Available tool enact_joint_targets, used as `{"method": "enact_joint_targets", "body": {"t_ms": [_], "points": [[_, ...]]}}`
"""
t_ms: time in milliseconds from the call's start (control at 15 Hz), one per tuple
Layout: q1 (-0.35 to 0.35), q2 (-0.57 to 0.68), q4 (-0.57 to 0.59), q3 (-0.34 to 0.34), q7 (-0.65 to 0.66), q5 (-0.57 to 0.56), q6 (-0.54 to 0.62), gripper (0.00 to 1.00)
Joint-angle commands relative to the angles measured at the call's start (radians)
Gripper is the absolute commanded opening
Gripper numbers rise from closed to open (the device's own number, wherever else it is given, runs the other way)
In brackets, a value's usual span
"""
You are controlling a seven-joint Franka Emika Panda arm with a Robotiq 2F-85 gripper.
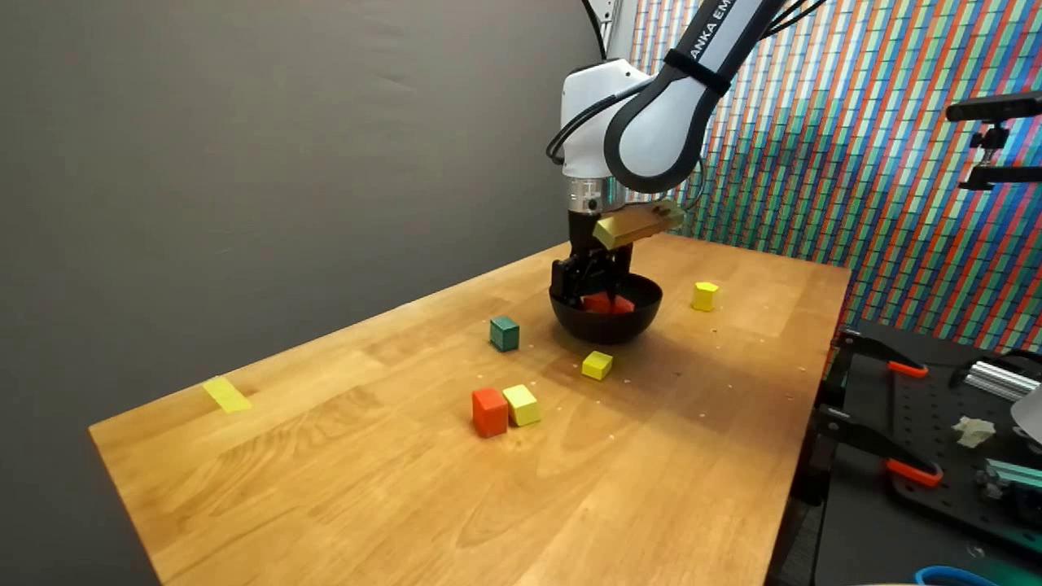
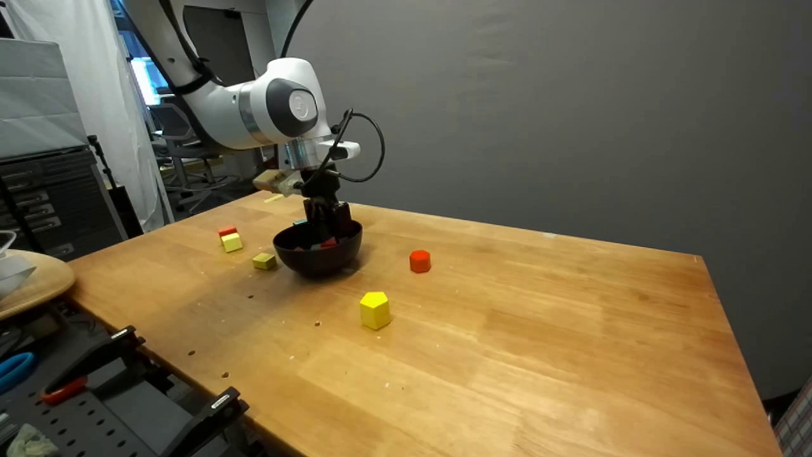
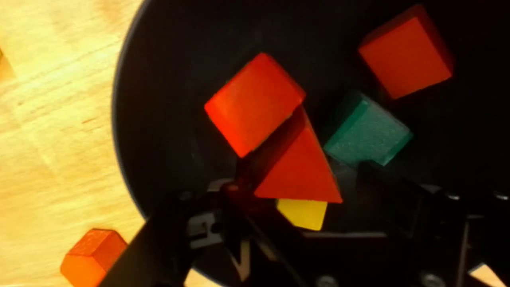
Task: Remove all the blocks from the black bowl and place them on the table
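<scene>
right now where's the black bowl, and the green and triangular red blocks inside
black bowl (image 2: 317, 261), in an exterior view: outer wall
green block (image 3: 366, 135), wrist view: broad face
triangular red block (image 3: 302, 172), wrist view: triangular face

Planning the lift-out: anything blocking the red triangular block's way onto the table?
Yes: the wall of the black bowl, around the red triangular block, which likely must rise over it to reach the table.

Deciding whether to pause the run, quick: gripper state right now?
Gripper: open, jaws apart, a red triangular block showing between them but not gripped.
</scene>
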Motion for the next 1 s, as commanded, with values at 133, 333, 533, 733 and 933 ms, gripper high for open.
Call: {"method": "enact_joint_targets", "body": {"t_ms": [133,333,533,733,933], "points": [[0.006,-0.036,-0.017,-0.007,-0.015,0.050,0.022,0.30],[0.008,-0.053,-0.027,-0.011,-0.010,0.060,0.032,0.30],[0.035,-0.131,-0.079,-0.020,0.010,0.037,0.079,0.30],[0.092,-0.230,-0.148,-0.048,0.071,-0.011,0.208,0.30],[0.153,-0.228,-0.109,-0.090,0.168,-0.076,0.327,0.30]]}}
